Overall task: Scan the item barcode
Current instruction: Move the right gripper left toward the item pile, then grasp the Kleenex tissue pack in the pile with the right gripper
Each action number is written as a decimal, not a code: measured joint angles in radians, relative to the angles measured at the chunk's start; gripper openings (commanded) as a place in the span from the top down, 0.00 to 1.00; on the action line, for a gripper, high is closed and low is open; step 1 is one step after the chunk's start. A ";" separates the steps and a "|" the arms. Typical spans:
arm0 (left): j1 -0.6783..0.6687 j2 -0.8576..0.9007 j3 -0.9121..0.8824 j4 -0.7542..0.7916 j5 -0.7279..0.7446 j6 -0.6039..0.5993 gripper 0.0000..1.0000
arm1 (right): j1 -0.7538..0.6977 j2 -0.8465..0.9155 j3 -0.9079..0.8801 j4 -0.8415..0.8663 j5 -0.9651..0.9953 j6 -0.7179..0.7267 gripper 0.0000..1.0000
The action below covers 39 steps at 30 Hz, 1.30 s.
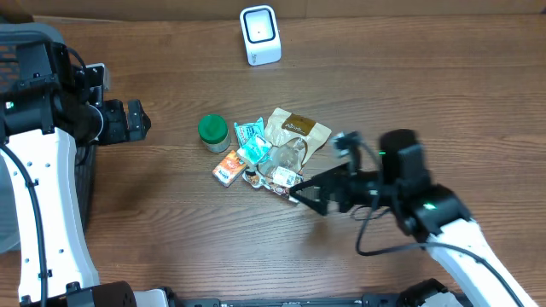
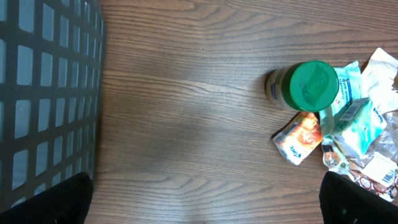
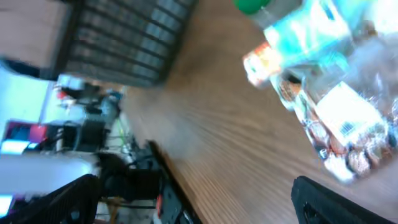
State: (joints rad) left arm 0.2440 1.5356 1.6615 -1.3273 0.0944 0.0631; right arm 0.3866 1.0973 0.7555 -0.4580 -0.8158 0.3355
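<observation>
A pile of small items lies mid-table: a green-lidded jar, teal packets, a brown pouch, an orange packet and a clear bag with a white barcode label. The white scanner stands at the far edge. My right gripper is open and tilted, its tips just right of the clear bag and holding nothing. My left gripper is open and empty at the left, well apart from the pile. In the left wrist view the jar and the orange packet lie at the right.
A dark mesh basket stands at the table's left edge beside the left arm; it also shows blurred as a basket in the right wrist view. Bare wood lies between the left gripper and the pile.
</observation>
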 measured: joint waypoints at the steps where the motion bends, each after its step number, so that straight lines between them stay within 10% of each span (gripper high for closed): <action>1: 0.000 0.000 0.000 0.000 0.000 0.000 0.01 | 0.033 0.029 0.006 0.000 0.037 0.021 0.00; 12: 0.000 0.000 -0.001 -0.001 0.000 0.000 0.00 | 0.269 0.406 0.119 0.227 0.333 0.230 0.00; 22: 0.000 0.000 -0.001 0.000 0.000 0.000 0.00 | 0.286 0.592 0.122 0.394 0.454 0.284 0.43; 39: 0.000 0.000 -0.001 0.000 0.000 0.000 0.00 | 0.287 0.640 0.133 0.370 0.510 0.259 0.30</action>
State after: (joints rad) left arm 0.2440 1.5360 1.6608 -1.3273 0.0944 0.0628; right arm 0.6735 1.7370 0.8883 -0.0879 -0.3054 0.5949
